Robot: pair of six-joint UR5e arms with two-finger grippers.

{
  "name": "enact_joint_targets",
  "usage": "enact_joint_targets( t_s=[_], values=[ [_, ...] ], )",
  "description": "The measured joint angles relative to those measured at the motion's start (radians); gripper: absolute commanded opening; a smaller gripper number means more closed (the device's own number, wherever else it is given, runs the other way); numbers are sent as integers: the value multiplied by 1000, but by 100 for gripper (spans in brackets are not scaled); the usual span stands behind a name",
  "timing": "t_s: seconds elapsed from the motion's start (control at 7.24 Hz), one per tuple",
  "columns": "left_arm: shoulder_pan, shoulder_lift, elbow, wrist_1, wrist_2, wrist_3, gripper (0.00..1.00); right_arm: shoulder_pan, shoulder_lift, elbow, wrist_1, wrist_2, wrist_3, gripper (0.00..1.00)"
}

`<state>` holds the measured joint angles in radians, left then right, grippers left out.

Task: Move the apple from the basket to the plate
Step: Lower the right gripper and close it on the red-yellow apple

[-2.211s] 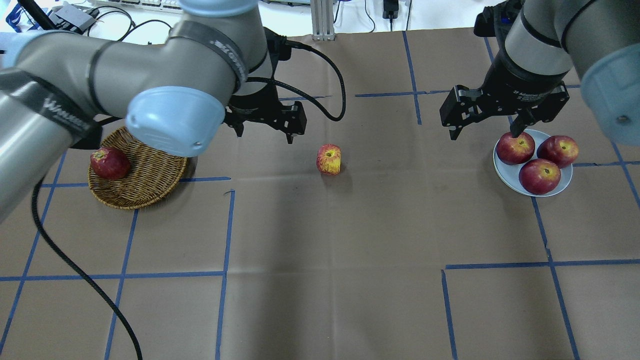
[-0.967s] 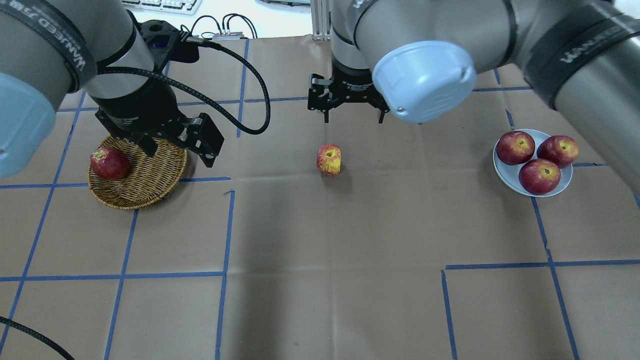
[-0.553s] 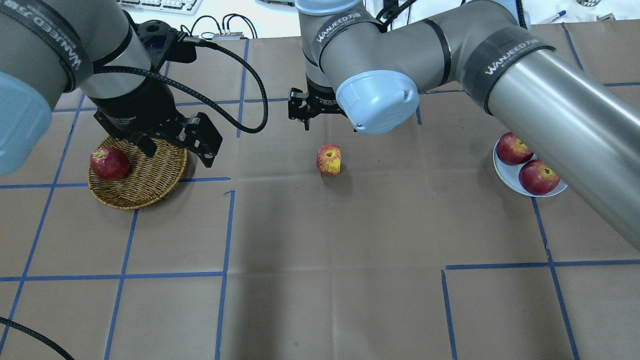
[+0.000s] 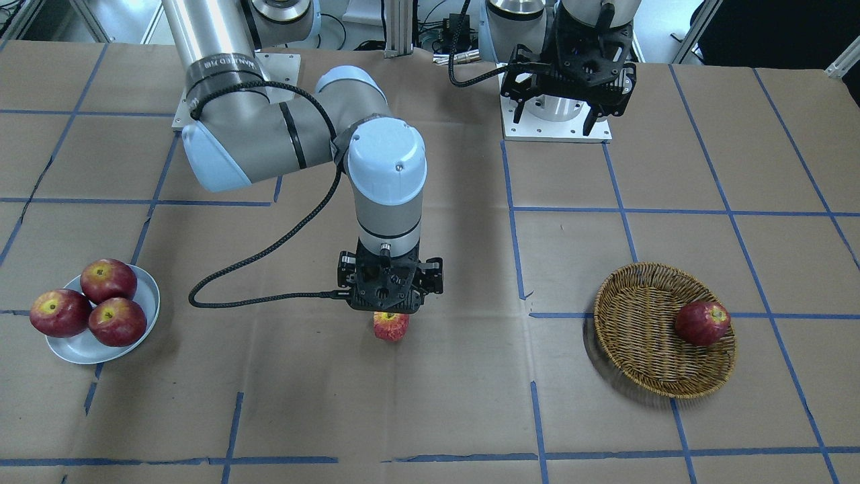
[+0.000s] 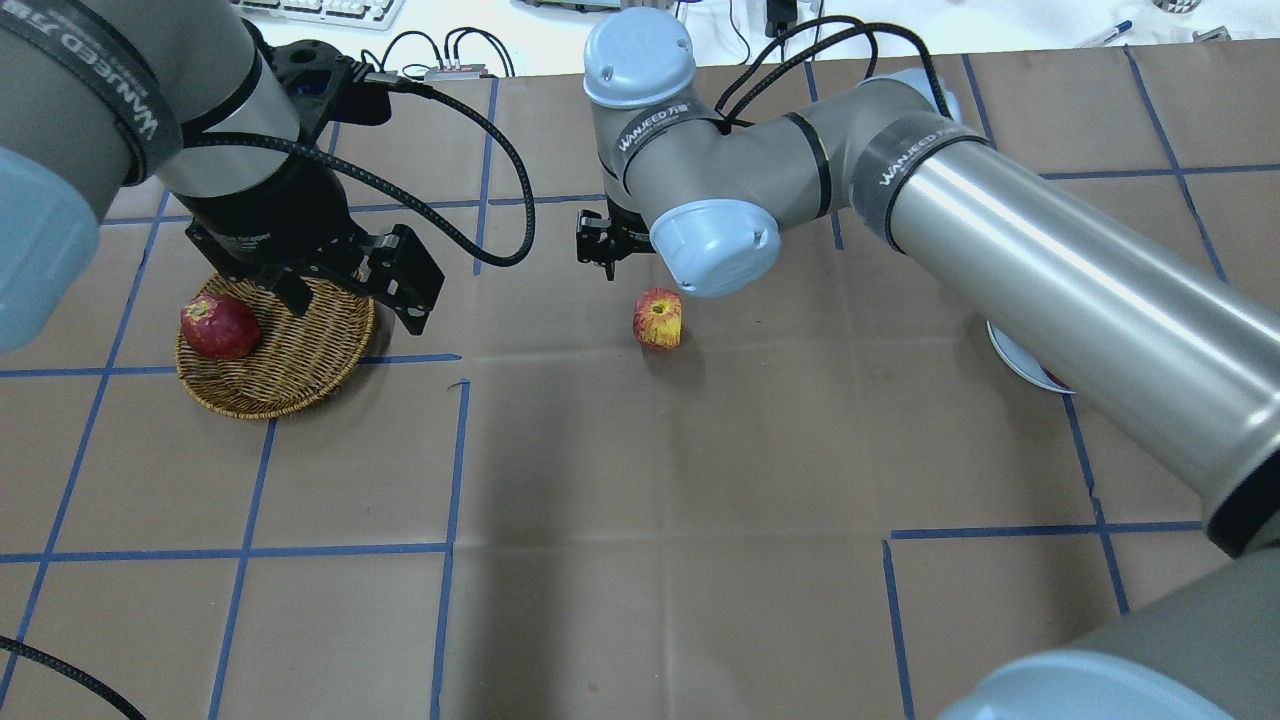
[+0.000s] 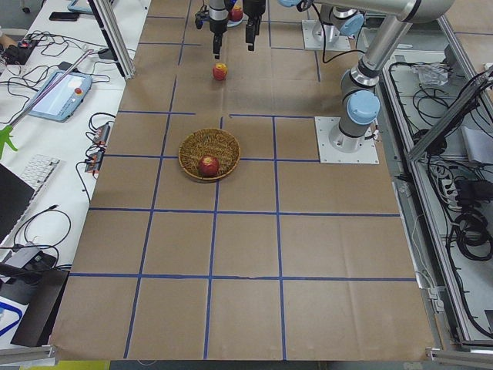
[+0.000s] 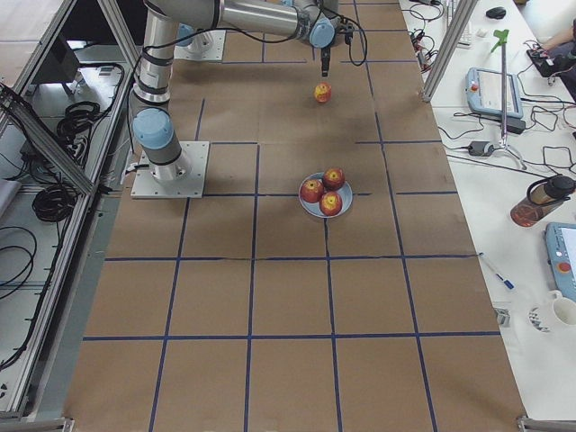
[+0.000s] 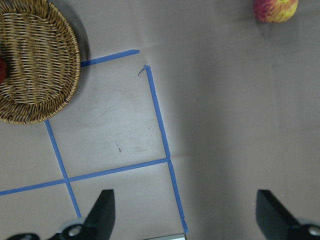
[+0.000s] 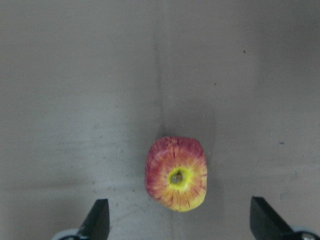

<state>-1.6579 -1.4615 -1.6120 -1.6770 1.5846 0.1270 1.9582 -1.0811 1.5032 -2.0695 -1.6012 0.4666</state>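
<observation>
Right gripper poised over the apple
Jaws wide, empty; the apple sits stem-up, seemingly just ahead of their midline.

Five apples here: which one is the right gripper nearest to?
The yellow-streaked apple, alone on the table directly under the open right gripper. The dark red apples sit elsewhere: one in the basket, three on the plate.

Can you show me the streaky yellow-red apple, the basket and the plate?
apple (image 9: 176,174), right wrist view, on its yellow top.
basket (image 4: 638,339), front-facing view, on its bare woven floor.
plate (image 4: 84,353), front-facing view, on its bare near rim.
</observation>
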Motion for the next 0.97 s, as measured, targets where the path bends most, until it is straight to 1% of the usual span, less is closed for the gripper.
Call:
enact_joint_targets(
  t_s=[0.55, 0.69, 0.83, 0.97],
  values=[
    [1, 1, -1, -1, 0, -2, 99, -1, 60, 119, -196, -14, -4, 100],
    [1, 1, -1, -1, 0, -3, 99, -1, 69, 130, -214, -13, -1, 90],
    [1, 1, -1, -1, 0, -3, 99, 0, 75, 134, -222, -13, 4, 73],
    [1, 0, -1, -1, 0, -4, 99, 0, 80, 134, -225, -13, 6, 62]
  ],
)
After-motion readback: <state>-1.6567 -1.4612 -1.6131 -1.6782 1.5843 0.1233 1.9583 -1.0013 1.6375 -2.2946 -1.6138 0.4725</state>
